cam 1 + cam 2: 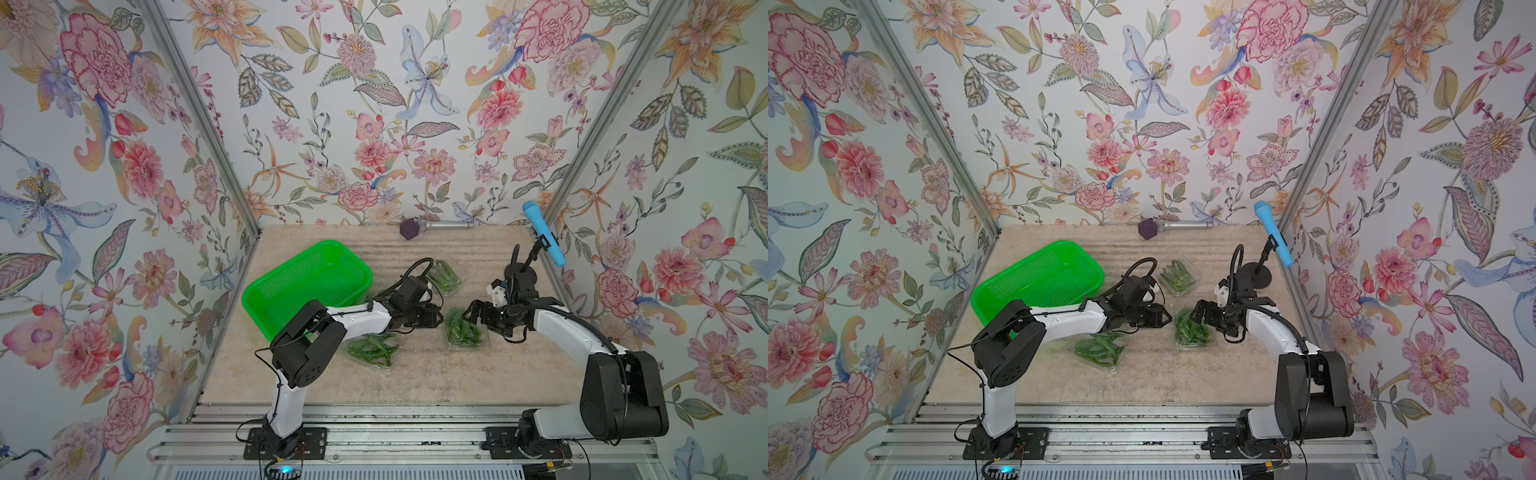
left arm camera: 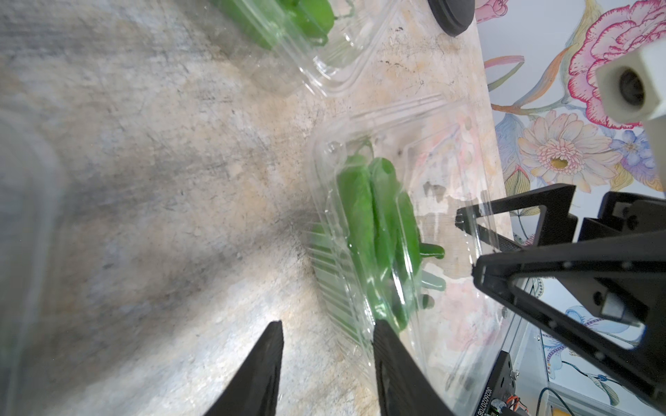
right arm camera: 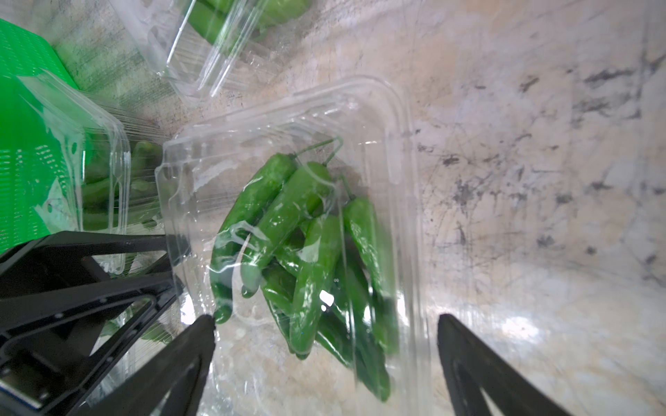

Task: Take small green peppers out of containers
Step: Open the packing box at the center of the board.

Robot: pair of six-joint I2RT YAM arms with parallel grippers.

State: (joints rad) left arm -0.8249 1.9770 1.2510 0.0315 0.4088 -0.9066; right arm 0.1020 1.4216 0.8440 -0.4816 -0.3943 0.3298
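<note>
A clear container [image 1: 478, 343] of small green peppers [image 3: 306, 234] lies mid-table between both arms. My right gripper [image 3: 326, 320] is open wide, its fingers on either side of that container's near end [image 3: 400, 144] without pinching it. My left gripper [image 2: 328, 326] is open about halfway on the opposite side. One of its fingers [image 2: 383, 335] rests at the ribbed wall, and bare table shows between the two. Another container [image 1: 445, 276] lies farther back, and a third [image 1: 372, 351] sits partly under my left arm. In the right wrist view, one more container [image 3: 101, 151] stands against the basket.
A bright green perforated basket [image 1: 307, 282] stands at the left, tilted on the table. A blue microphone [image 1: 544, 237] on a black stand [image 1: 521, 276] is at the right wall behind my right arm. A silver microphone [image 1: 446, 225] lies along the back edge.
</note>
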